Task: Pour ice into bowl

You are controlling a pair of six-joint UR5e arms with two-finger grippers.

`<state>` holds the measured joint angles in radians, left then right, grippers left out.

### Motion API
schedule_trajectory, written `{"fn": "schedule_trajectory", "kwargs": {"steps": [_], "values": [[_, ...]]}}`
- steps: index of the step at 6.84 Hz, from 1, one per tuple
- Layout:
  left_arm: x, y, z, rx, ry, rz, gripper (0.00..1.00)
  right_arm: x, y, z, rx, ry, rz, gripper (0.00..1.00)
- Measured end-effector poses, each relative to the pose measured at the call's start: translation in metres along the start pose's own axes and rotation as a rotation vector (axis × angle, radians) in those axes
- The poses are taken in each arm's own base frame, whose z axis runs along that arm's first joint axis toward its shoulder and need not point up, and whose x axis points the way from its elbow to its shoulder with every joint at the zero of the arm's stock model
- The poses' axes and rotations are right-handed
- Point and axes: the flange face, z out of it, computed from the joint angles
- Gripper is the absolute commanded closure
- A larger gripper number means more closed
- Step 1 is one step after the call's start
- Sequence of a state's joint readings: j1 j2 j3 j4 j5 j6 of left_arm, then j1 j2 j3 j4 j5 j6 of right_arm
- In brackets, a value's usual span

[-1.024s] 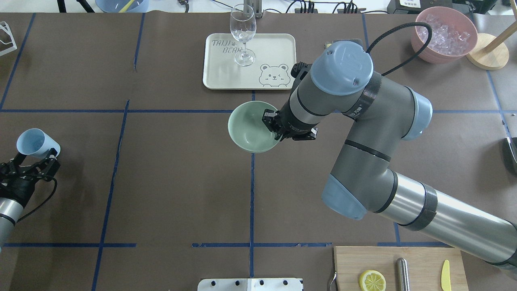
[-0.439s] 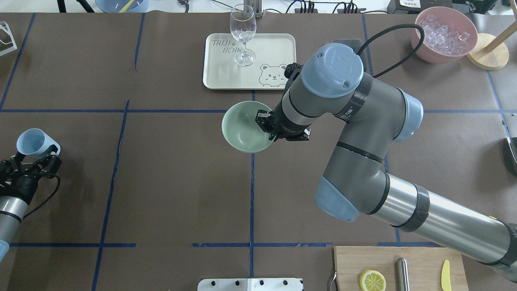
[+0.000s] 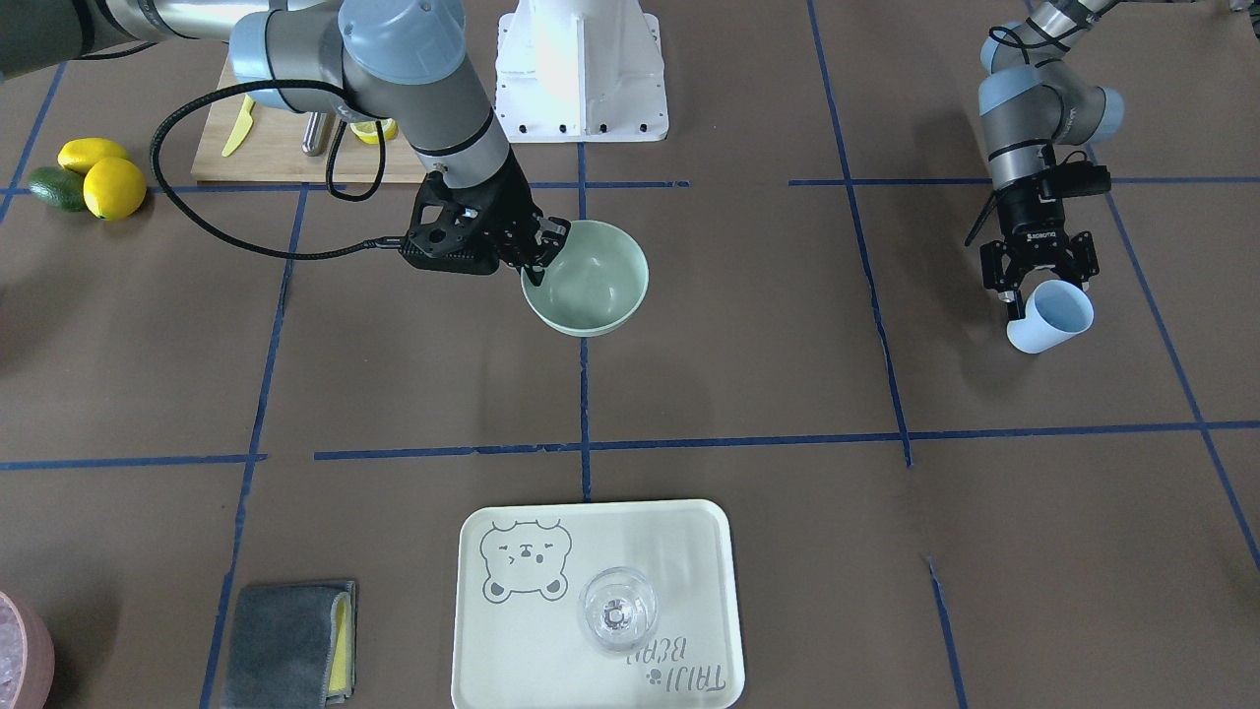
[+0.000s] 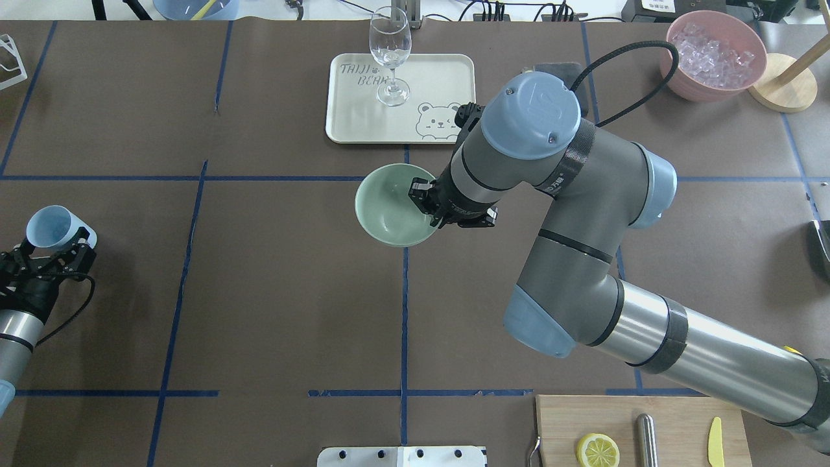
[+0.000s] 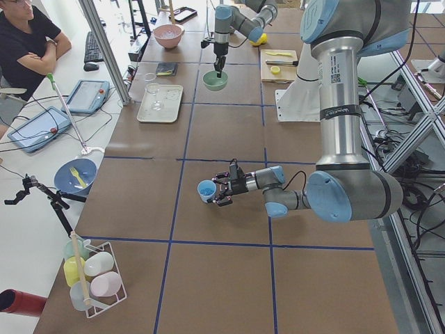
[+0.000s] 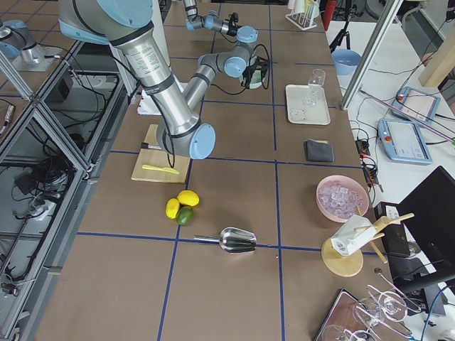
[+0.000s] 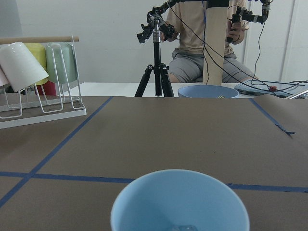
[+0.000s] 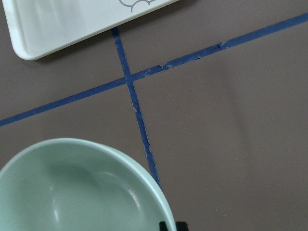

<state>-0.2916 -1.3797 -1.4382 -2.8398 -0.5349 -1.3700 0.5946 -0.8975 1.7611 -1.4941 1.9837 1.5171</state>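
The pale mint-green bowl [image 4: 388,211] is near the table's middle, by the blue tape cross; it also shows in the front view [image 3: 596,281] and the right wrist view [image 8: 72,192]. It looks empty. My right gripper [image 4: 426,206] is shut on its right-hand rim. My left gripper [image 4: 50,254] is at the table's left edge, shut on a light blue cup [image 4: 52,228], held tilted with its mouth outward. In the left wrist view a glint of clear ice [image 7: 184,227] shows low inside the cup [image 7: 180,202].
A cream tray [image 4: 441,84] with a wine glass [image 4: 390,55] lies just beyond the bowl. A pink bowl of ice cubes [image 4: 713,55] stands far right. A cutting board [image 4: 674,421] with a lemon slice is at the near right. A cup rack [image 7: 38,77] stands left.
My right arm has carried the green bowl a little to the left. My left gripper with the blue cup has barely moved.
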Motion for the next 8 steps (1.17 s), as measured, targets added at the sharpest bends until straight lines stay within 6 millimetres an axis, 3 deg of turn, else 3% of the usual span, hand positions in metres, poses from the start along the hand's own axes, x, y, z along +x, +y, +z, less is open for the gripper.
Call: {"fn": "schedule_trajectory", "kwargs": {"steps": [3, 5, 7, 8], "values": [[0.002, 0.007, 0.015, 0.011, -0.019, 0.003, 0.11, 0.0, 0.001, 0.0, 0.0, -0.002, -0.001, 1.0], [0.003, 0.005, 0.019, 0.014, -0.023, -0.004, 0.99, -0.001, 0.001, 0.0, -0.001, -0.002, -0.002, 1.0], [0.018, -0.006, 0.026, 0.008, -0.01, 0.008, 1.0, -0.002, 0.004, 0.001, -0.003, -0.002, -0.005, 1.0], [0.035, -0.034, 0.032, 0.012, 0.012, 0.032, 1.0, -0.007, 0.01, 0.006, 0.005, 0.0, -0.014, 1.0]]}}
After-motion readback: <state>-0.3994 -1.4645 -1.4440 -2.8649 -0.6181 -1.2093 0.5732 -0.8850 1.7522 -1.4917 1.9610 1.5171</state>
